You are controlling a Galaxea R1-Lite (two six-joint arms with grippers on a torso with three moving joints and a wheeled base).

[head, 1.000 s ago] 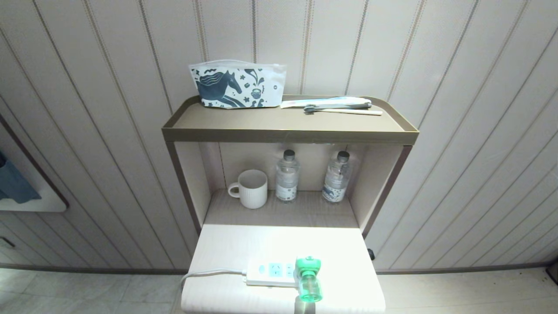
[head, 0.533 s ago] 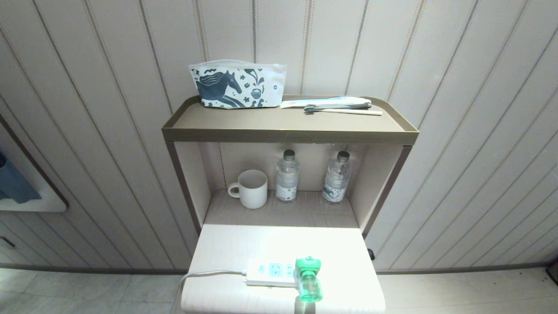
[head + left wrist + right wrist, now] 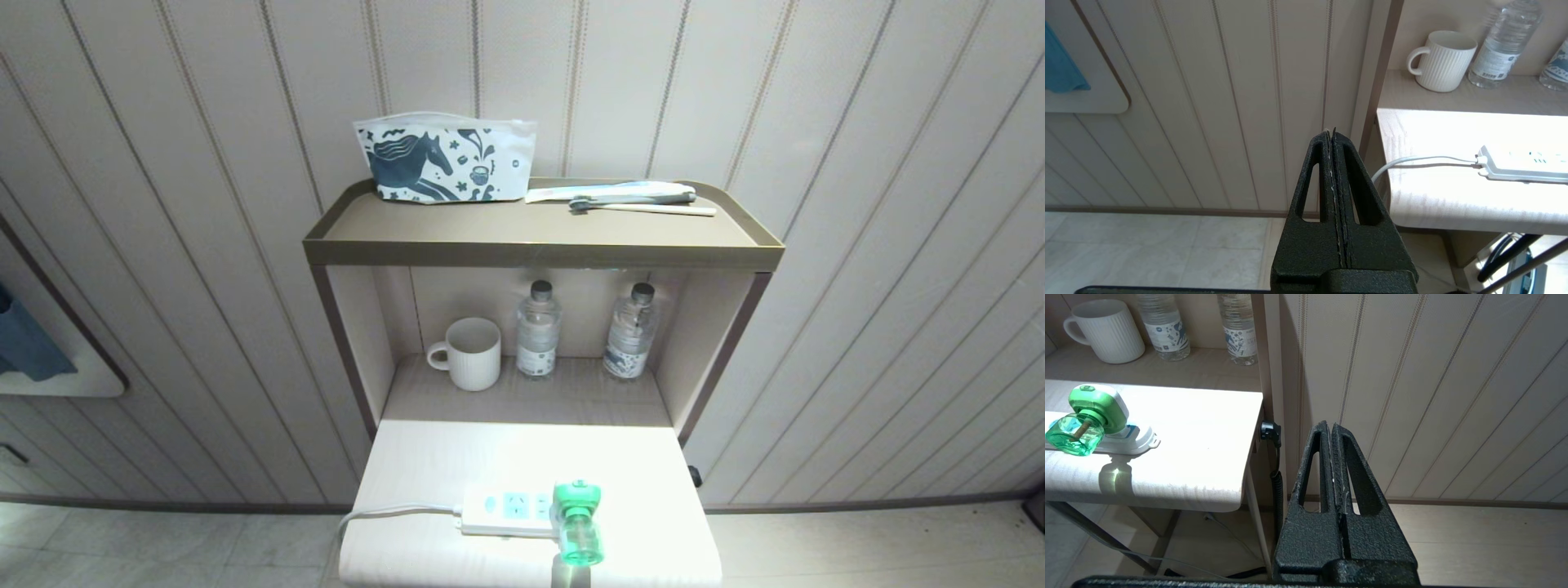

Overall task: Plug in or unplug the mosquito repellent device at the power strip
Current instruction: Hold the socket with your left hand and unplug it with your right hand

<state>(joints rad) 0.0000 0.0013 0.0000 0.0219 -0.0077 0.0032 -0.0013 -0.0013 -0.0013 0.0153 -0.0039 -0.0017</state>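
The white power strip (image 3: 506,508) lies near the front edge of the pale table (image 3: 653,465), its cord (image 3: 392,513) trailing off the left side. The mosquito repellent device (image 3: 578,521) sits plugged into the strip's right end, green bottle pointing toward me; it also shows in the right wrist view as the device (image 3: 1086,420) on the strip (image 3: 1137,441). Neither arm appears in the head view. My left gripper (image 3: 1329,132) hangs shut and empty, left of the table beside the wall. My right gripper (image 3: 1329,425) hangs shut and empty, right of the table.
Behind the table a shelf unit holds a white ribbed mug (image 3: 469,353) and two water bottles (image 3: 537,330) (image 3: 630,331). Its top tray (image 3: 539,253) carries a horse-print pouch (image 3: 445,159) and a toothbrush (image 3: 645,209). A black coiled cable (image 3: 1277,486) hangs off the table's right side.
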